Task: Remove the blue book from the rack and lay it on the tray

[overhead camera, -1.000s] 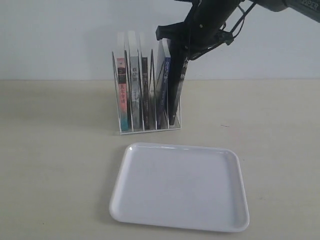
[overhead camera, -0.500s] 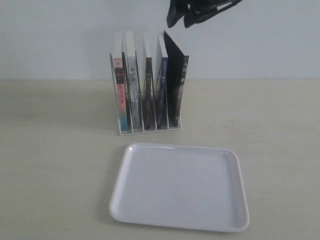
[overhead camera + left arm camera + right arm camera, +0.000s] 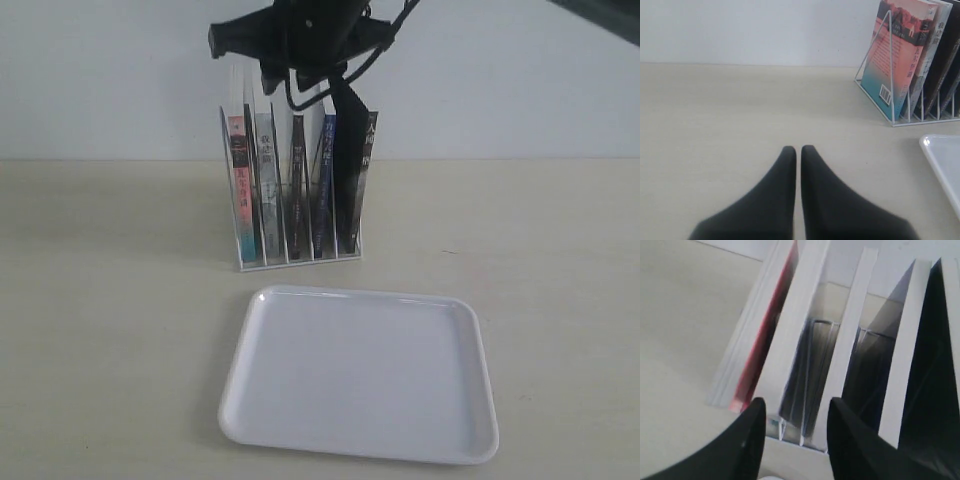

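The white wire rack (image 3: 296, 252) stands behind the tray (image 3: 360, 375) and holds several upright books. The blue book (image 3: 326, 180) is fourth from the left, between a dark book and a leaning black book (image 3: 352, 170). My right gripper (image 3: 288, 80) hangs open just above the book tops, over the rack's left half. In the right wrist view it (image 3: 796, 412) has nothing between its fingers, and the blue book's page edge (image 3: 903, 360) lies off to one side. My left gripper (image 3: 798, 150) is shut and empty over bare table, away from the rack (image 3: 891, 85).
A pink-spined book (image 3: 240, 185) fills the leftmost slot, with a grey one (image 3: 268, 180) beside it. A white wall rises close behind the rack. The tray's corner (image 3: 940, 155) shows in the left wrist view. Beige table lies on both sides of the rack.
My right gripper rose from the black book at the rack's right end, then moved left and down to hover over the left half. The black book now leans free.
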